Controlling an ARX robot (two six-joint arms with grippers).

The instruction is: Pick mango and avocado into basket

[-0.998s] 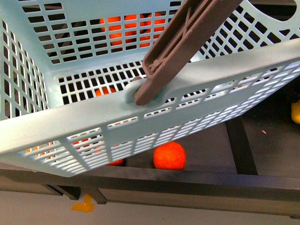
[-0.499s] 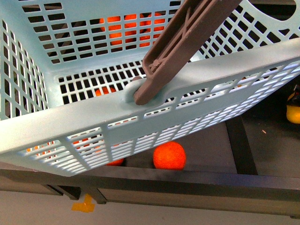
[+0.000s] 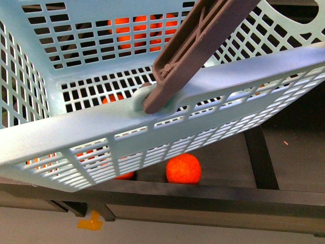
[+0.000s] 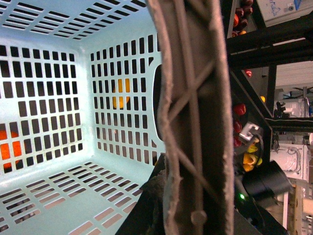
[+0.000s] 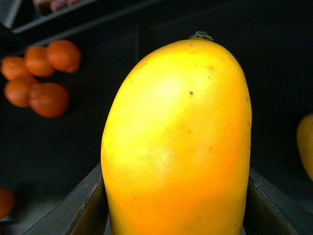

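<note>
dark shelf (image 3: 213, 195) below, basket (image 3: 101, 127) hanging tilted across the front view, left gripper (image 4: 195, 215) seemingly closed on its handle (image 3: 198, 46), right gripper (image 5: 176, 203) clamping the mango (image 5: 176, 142) at frame centre, so carry it clear over the rim before releasing low inside.

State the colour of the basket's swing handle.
Brown: the handle shows best in the front view, against the light turquoise basket.
</note>
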